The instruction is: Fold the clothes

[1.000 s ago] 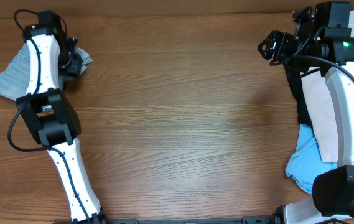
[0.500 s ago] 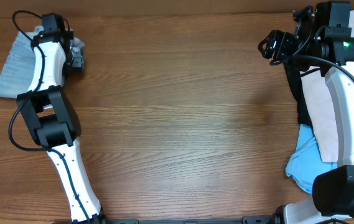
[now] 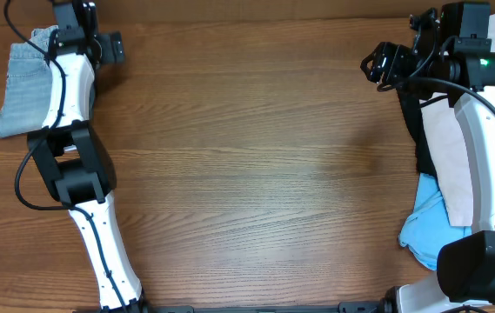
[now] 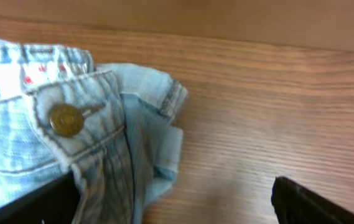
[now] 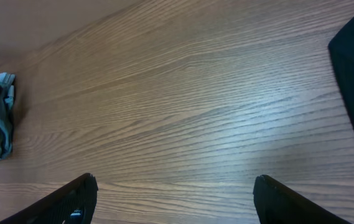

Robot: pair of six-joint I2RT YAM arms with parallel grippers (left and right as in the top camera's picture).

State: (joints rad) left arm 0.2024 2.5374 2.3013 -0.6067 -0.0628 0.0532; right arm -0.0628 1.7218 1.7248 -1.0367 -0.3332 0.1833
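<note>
denim shorts [image 3: 23,87] are lying at the counter's [image 3: 247,174] far left corner; left pincer [image 4: 170,208] is hanging just beside them, jaws wide apart; right pincer [image 5: 177,202] is hanging spread too, near the far right.

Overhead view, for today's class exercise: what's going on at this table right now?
Two robot arms are partway through a clothes-folding job. The left gripper hangs open right beside the denim shorts, which lie in a compact bundle at the table's far left corner; it is not gripping them. The right gripper is open over bare wood, holding nothing. Beside the right arm, a black garment and a sky-blue garment lie heaped and unfolded.
</note>
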